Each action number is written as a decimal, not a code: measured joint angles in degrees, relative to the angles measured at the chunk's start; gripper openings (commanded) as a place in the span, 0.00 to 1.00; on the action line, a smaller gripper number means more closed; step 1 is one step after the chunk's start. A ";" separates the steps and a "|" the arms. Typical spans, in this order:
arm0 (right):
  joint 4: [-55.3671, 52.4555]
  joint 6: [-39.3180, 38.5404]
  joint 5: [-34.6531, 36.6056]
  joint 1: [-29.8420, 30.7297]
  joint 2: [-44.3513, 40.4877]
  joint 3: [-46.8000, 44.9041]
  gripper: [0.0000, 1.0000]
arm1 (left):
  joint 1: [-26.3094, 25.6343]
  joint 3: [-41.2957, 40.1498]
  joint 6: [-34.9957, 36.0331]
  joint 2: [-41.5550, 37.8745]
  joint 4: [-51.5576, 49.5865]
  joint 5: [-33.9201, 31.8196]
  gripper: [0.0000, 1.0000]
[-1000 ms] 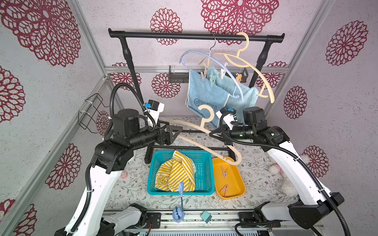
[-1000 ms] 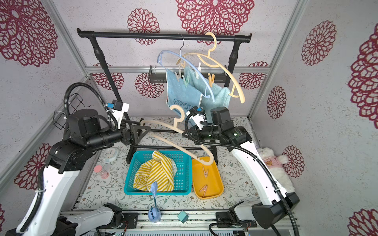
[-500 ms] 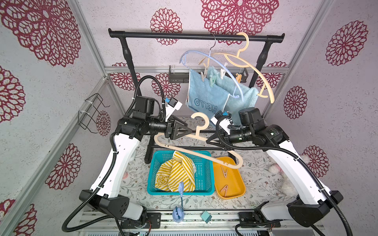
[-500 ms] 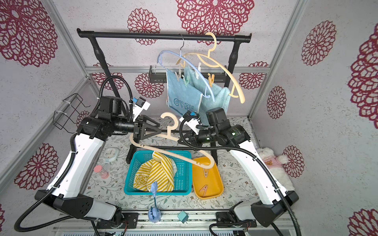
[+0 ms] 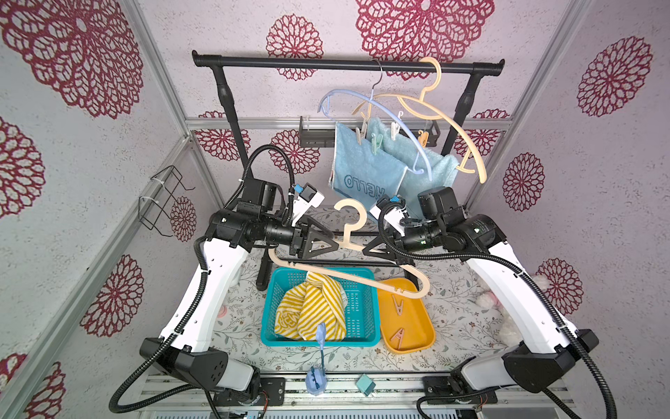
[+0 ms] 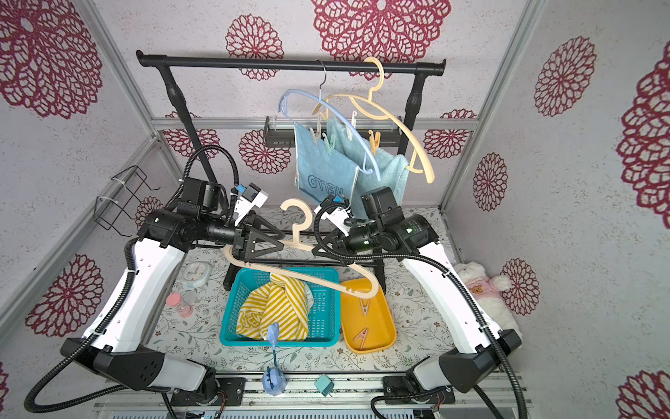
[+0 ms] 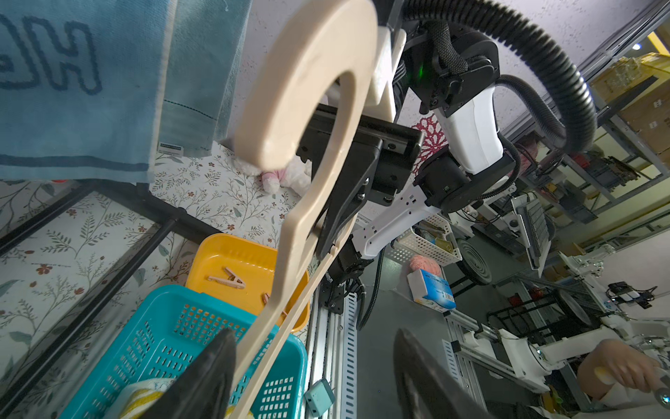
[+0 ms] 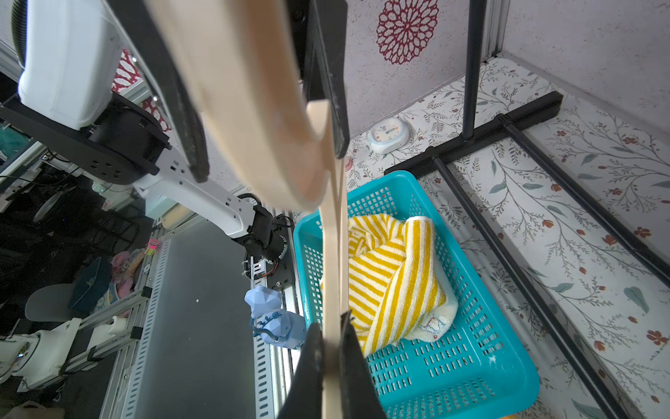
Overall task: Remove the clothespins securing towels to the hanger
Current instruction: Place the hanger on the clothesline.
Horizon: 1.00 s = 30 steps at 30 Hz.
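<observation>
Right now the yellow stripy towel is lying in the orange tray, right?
No. The yellow striped towel lies in the teal basket, as both top views show. The orange tray beside it holds two clothespins.

Hook of beige hanger [image 8: 331,254] blurred, cropped

L hand [image 5: 335,242] | moved in, now astride beige hanger [image 5: 347,232] | hanger shifted left
</observation>
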 measured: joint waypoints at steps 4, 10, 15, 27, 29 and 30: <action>-0.52 0.04 -0.74 0.00 0.35 0.59 0.00 | -0.09 -0.96 0.00 -1.05 1.73 -2.34 0.85; -1.09 0.04 -1.99 0.00 1.40 2.82 0.00 | -0.09 -2.95 -0.17 -3.82 5.95 -5.11 0.83; -2.29 0.00 -2.47 0.00 2.43 4.92 0.00 | -0.09 -1.66 1.77 -2.78 5.05 -4.70 0.79; -4.70 -0.09 -3.21 0.15 3.74 7.39 0.00 | -0.48 -2.03 4.96 -0.15 1.60 -4.87 0.83; -5.05 -0.11 -3.43 0.20 3.72 8.00 0.00 | -0.52 -2.45 4.90 -0.17 1.81 -4.90 0.82; -5.22 -0.11 -3.48 0.22 3.72 8.07 0.00 | -0.52 -2.58 4.87 -0.20 1.90 -4.87 0.78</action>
